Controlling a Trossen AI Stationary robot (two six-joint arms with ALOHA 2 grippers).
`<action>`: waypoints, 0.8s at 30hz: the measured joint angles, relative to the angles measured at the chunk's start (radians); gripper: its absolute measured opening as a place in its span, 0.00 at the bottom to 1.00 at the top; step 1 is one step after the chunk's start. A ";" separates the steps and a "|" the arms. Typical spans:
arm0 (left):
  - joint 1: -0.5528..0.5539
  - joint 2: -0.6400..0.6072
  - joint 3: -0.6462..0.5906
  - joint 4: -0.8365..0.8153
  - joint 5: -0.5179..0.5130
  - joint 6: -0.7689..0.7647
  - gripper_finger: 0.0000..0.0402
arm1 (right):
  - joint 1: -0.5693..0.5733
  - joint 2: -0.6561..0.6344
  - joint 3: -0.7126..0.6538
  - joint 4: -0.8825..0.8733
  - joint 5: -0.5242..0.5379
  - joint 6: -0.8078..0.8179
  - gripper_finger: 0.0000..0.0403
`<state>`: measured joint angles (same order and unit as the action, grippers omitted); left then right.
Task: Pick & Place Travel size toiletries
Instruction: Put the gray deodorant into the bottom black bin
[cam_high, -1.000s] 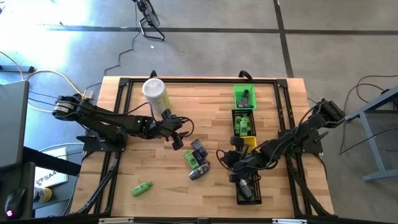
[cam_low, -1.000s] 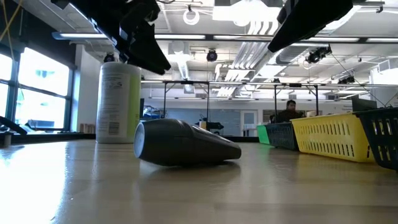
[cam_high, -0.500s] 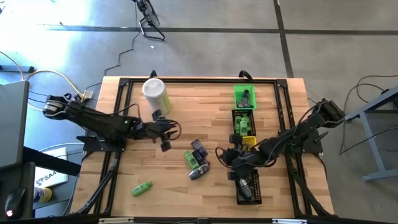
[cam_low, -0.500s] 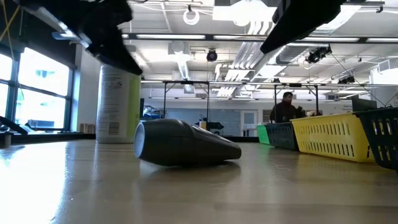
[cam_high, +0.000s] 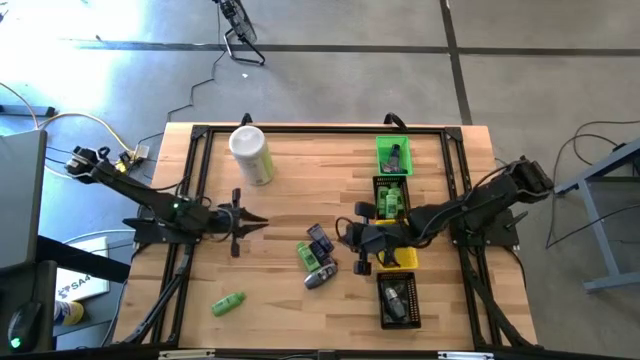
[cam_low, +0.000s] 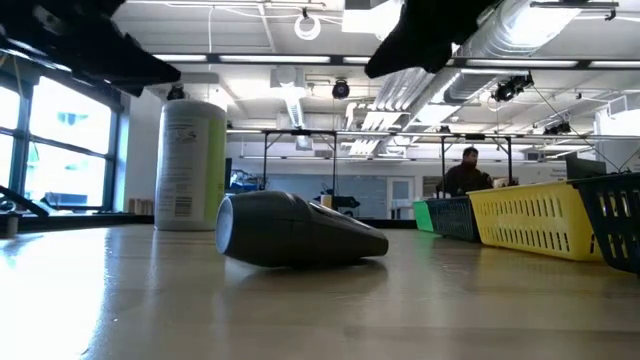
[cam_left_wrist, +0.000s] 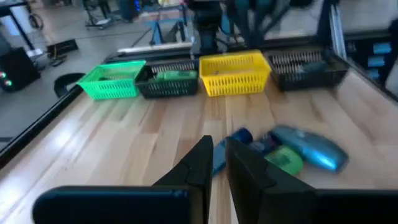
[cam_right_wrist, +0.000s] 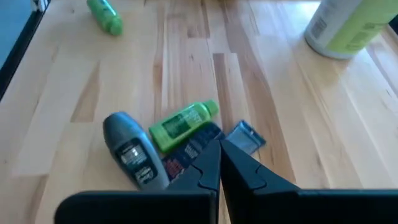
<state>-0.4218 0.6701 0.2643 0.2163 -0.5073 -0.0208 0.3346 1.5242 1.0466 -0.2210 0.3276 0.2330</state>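
Travel size toiletries lie in a cluster mid-table: a green mini bottle (cam_high: 308, 255), blue-purple tubes (cam_high: 320, 240) and a grey item (cam_high: 318, 279), each flat on its side. Another green bottle (cam_high: 228, 303) lies alone toward the near left. My right gripper (cam_high: 357, 243) hovers just right of the cluster, shut and empty; its wrist view shows the grey item (cam_right_wrist: 134, 158), green bottle (cam_right_wrist: 183, 124) and tubes (cam_right_wrist: 242, 138) ahead of its tips (cam_right_wrist: 219, 146). My left gripper (cam_high: 258, 222) is drawn back at the table's left, pointing level at the cluster (cam_left_wrist: 283, 158), fingers (cam_left_wrist: 199, 163) together with nothing between.
A tall pale-green canister (cam_high: 250, 152) with a white lid stands at the far left. A row of bins runs along the right: green (cam_high: 393, 155), dark (cam_high: 391, 197), yellow (cam_high: 404, 258) and black (cam_high: 398, 300). Bare wood lies between the cluster and the left arm.
My left gripper has pulled back from beside the canister toward the table's left edge and nearer, staying about as high, and its fingers have shut on nothing. My right gripper has swung from above the black bin toward the far edge and left, closer to the cluster. No toiletry has moved.
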 joint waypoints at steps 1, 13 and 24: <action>-0.008 -0.023 -0.003 -0.034 0.000 0.018 0.09 | -0.011 0.000 0.000 0.011 -0.011 -0.008 0.00; -0.104 -0.273 -0.032 -0.209 -0.011 0.185 0.09 | -0.068 0.034 0.000 0.071 -0.087 -0.025 0.00; -0.102 -0.439 -0.075 -0.210 0.054 0.258 0.09 | -0.065 0.161 0.068 0.131 -0.202 -0.029 0.00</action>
<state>-0.5243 0.2315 0.1890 0.0066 -0.4533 0.2375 0.2691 1.6853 1.1148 -0.0898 0.1261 0.2043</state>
